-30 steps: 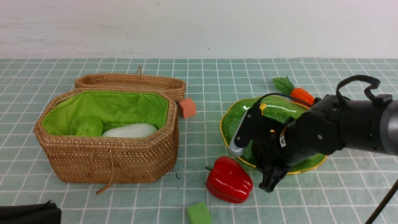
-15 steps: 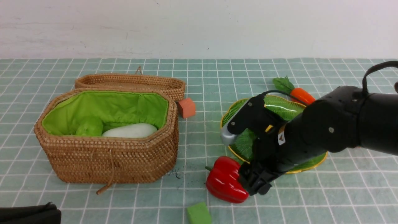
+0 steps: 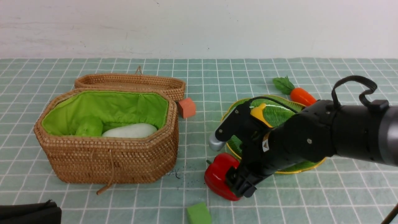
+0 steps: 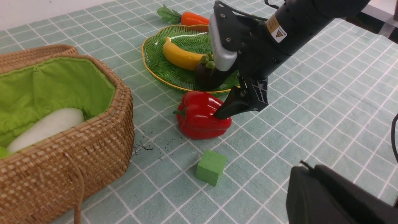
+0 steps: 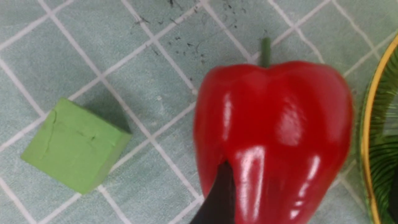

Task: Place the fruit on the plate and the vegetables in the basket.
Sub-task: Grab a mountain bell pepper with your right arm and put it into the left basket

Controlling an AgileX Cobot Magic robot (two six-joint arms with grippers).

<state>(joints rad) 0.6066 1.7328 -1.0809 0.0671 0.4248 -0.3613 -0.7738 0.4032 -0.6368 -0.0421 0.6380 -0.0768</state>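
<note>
Right gripper (image 3: 240,186) low at red bell pepper (image 3: 217,175), jaws spread wide either side of it, 1 finger (image 5: 217,199) against pepper's side. Pepper lies on checked cloth (image 3: 93,205), just beside plate (image 4: 158,63), near green cube (image 3: 199,214). Banana (image 4: 180,57) and mangosteen (image 4: 206,77) on plate. Radish (image 3: 130,130) and gourd (image 3: 89,126) inside basket (image 3: 108,158). Carrot (image 3: 301,95) on cloth behind plate. Left gripper (image 4: 326,193) well apart from all, jaws closed.
</note>
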